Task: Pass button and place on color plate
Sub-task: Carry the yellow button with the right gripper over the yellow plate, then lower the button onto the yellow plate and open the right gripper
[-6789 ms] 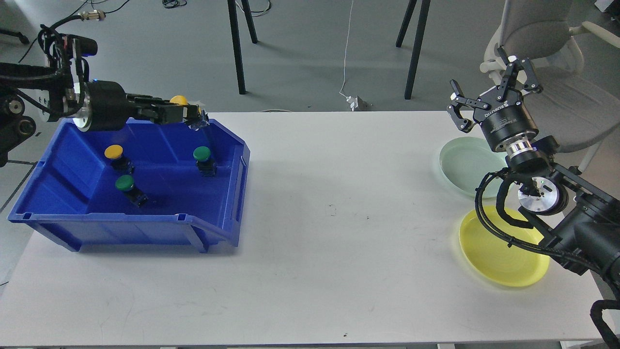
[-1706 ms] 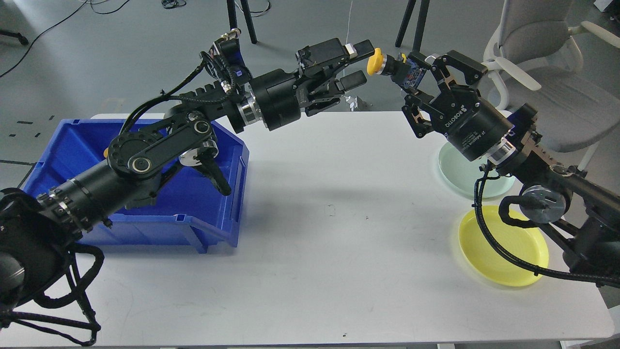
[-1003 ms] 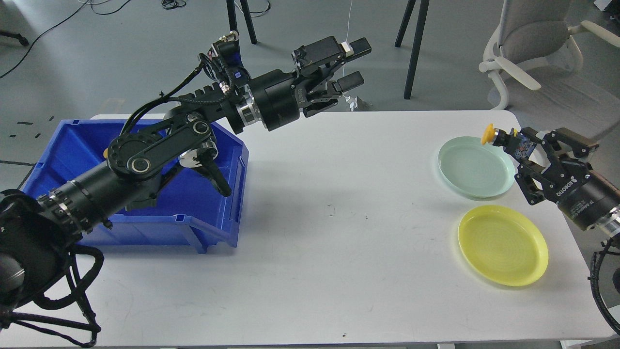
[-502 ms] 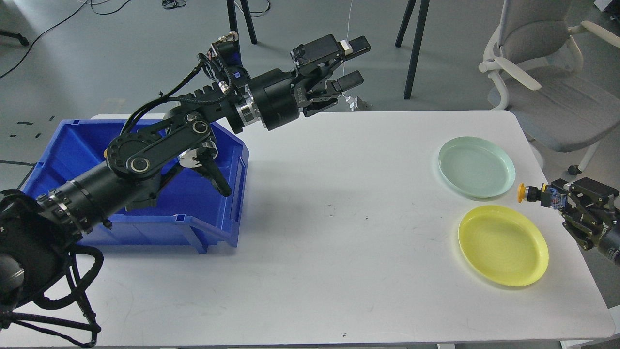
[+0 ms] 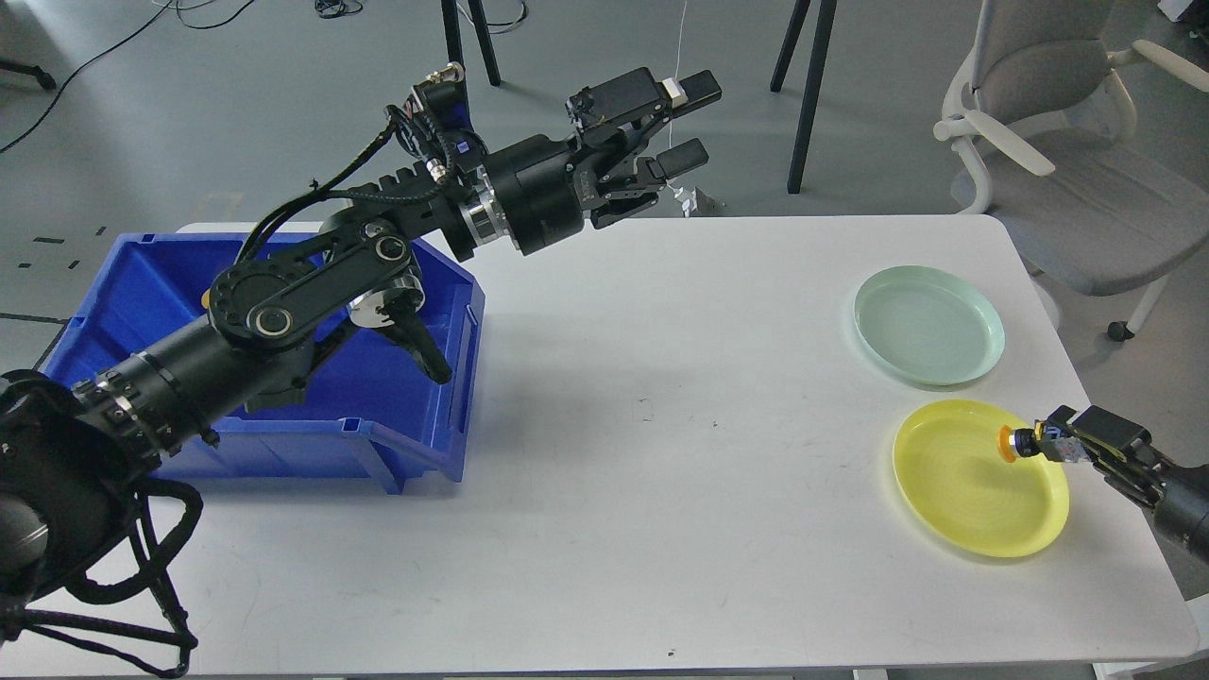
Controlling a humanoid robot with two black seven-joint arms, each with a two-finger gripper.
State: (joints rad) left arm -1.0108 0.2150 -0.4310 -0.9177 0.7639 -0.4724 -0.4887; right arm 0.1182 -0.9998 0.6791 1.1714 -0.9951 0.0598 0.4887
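From the head view, your right end effector (image 5: 1065,444) is clamped on the yellow button (image 5: 1011,444), holding it over the yellow plate (image 5: 963,515) at its 2 o'clock rim. Your left end effector (image 5: 692,121) hangs spread and empty above the bench (image 5: 661,491) at 12 o'clock, past the blue bin (image 5: 378,444)

Grey-floored room beyond a white table.

Smooth grey floor (image 5: 236,104) behind the white table (image 5: 661,453); far right, a light grey office chair (image 5: 1058,104) with white armrests; far centre, black legs (image 5: 803,85) of a stand; a white cable (image 5: 677,104) down to a plug; black cables far left.
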